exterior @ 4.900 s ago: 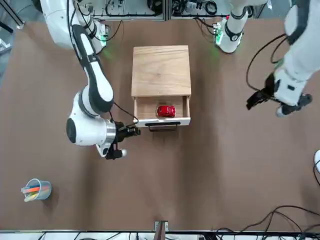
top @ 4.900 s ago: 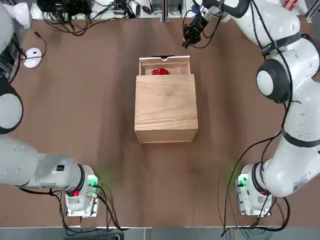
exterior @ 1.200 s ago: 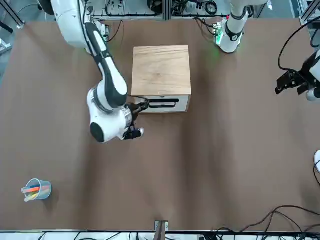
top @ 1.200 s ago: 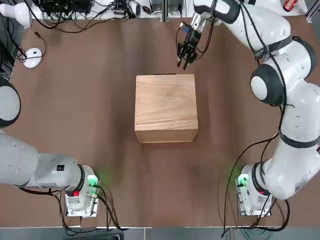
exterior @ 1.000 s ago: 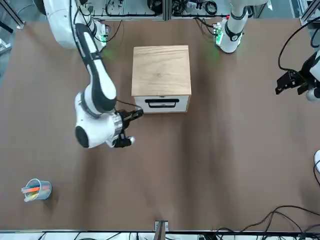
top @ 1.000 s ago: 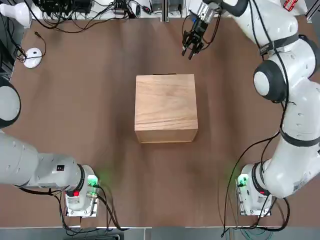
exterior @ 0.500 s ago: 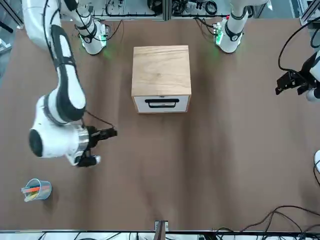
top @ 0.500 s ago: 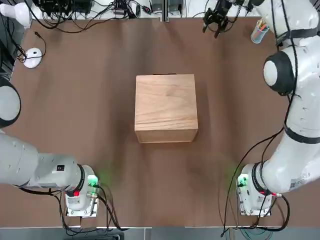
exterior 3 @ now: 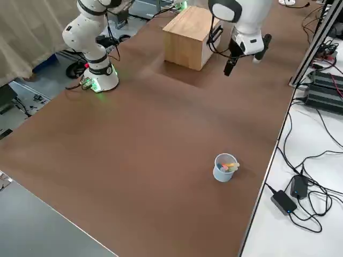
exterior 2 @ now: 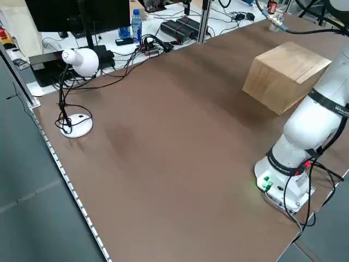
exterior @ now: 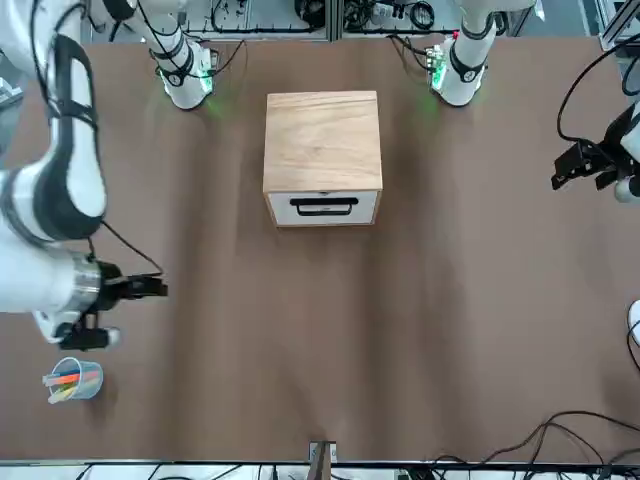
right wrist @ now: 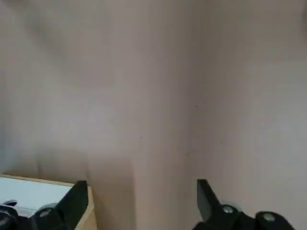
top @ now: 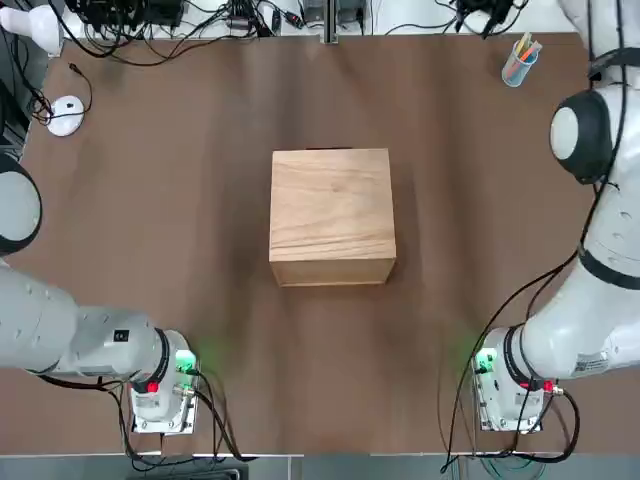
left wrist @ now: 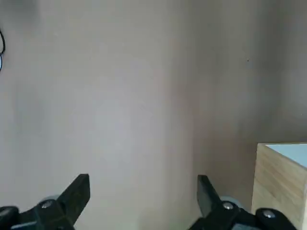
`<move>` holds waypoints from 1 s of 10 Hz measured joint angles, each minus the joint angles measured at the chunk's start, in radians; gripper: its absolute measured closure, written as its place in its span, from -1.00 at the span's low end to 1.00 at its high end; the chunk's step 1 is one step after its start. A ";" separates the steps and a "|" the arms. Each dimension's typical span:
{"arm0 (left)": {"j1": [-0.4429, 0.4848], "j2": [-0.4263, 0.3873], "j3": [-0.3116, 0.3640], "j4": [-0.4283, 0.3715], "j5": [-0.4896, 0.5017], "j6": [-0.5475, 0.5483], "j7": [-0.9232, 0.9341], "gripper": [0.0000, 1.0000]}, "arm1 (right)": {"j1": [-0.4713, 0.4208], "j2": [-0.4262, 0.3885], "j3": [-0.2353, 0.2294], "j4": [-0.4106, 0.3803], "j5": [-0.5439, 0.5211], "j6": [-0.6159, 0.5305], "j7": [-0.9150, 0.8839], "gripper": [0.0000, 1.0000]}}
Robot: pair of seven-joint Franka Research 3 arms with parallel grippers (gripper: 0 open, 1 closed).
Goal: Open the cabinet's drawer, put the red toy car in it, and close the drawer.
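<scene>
Looking first at the right gripper (right wrist: 141,191): spread wide, gripping nothing, hanging over the table (exterior: 450,330) on the robot's right, out toward the far edge, near the cup (exterior: 85,380) of pens (exterior: 66,379) in the front view. Now across to the left gripper (left wrist: 143,191): also spread wide and holding nothing, parked out over the robot's left side of the table, well apart from the cabinet (exterior: 322,143). On to the middle of the table, and there, right at the cabinet: sitting upright, plain wooden top up, facing away from the robot with the drawer (exterior: 285,212). Pushed in, that one, lying flush with the wooden frame, and showing a white front and a dark handle (exterior: 324,211). As for the red car: hidden from every view, so cannot tell exactly where. Farther out, over at the far corner on the robot's left: looking at a round white stand (top: 66,115), standing on the table close to a tangle of black cables (exterior 2: 147,48).
</scene>
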 joint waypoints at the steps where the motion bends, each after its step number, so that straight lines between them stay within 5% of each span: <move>1: 0.001 0.000 0.001 0.001 0.000 0.000 0.002 -0.97 | -0.029 -0.037 0.000 0.001 -0.041 -0.007 -0.003 -1.00; 10: 0.019 0.000 0.003 0.002 0.000 0.000 0.021 -0.97 | -0.125 -0.320 0.001 -0.046 -0.111 -0.076 -0.005 -1.00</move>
